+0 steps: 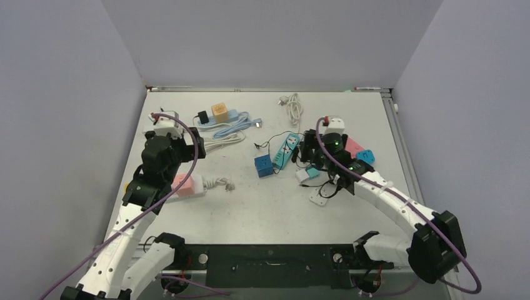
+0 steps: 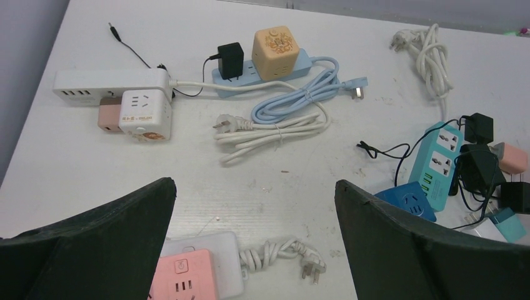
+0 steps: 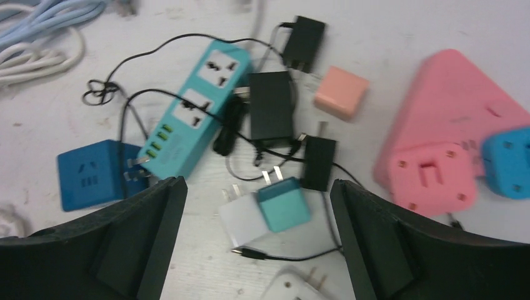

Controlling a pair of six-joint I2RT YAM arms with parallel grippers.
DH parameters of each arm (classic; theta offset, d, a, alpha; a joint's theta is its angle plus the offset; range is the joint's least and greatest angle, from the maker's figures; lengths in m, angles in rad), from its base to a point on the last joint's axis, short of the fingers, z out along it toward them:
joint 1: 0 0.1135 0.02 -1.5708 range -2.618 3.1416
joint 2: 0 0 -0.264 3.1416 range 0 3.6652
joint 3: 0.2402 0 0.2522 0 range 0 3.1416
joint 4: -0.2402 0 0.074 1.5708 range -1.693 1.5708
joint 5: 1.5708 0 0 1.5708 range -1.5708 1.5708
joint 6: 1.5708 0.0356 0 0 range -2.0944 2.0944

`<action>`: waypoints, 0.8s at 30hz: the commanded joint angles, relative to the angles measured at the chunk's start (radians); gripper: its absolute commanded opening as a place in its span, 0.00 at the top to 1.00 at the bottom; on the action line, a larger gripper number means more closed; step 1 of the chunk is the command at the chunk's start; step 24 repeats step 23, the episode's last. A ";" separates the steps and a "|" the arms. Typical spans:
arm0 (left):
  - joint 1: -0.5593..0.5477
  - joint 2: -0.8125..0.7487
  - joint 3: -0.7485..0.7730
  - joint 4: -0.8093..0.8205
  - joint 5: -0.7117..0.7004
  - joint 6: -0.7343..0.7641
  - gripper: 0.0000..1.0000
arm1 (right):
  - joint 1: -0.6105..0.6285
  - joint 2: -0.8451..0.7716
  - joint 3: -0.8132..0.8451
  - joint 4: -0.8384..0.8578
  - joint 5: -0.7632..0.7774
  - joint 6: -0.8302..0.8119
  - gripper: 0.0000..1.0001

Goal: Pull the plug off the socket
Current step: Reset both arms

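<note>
My left fingers [image 1: 189, 139], right fingers [image 1: 309, 149] gape empty | teal strip [image 3: 194, 106] sockets bare | far-edge adapter [image 2: 230, 59], cube [image 2: 275, 44] look plugged, unpulled

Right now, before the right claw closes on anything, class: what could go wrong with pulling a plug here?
Thin black cords loop around the teal power strip and the black adapter under the open right claw; tugging one could drag its neighbours.
Nothing pins that strip down: the left claw hangs open over another patch of table, so the strip might lift with a plug.
</note>
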 commanded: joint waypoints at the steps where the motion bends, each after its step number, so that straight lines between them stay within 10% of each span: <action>1: -0.018 -0.043 0.006 0.073 -0.108 0.002 0.04 | -0.156 -0.183 -0.025 -0.092 -0.034 -0.045 0.10; 12: -0.069 -0.222 -0.085 0.174 -0.106 0.077 0.04 | -0.191 -0.538 -0.146 -0.004 0.152 -0.153 0.10; 24: -0.070 -0.215 -0.068 0.155 -0.135 0.069 0.04 | -0.191 -0.551 -0.120 -0.034 0.186 -0.150 0.10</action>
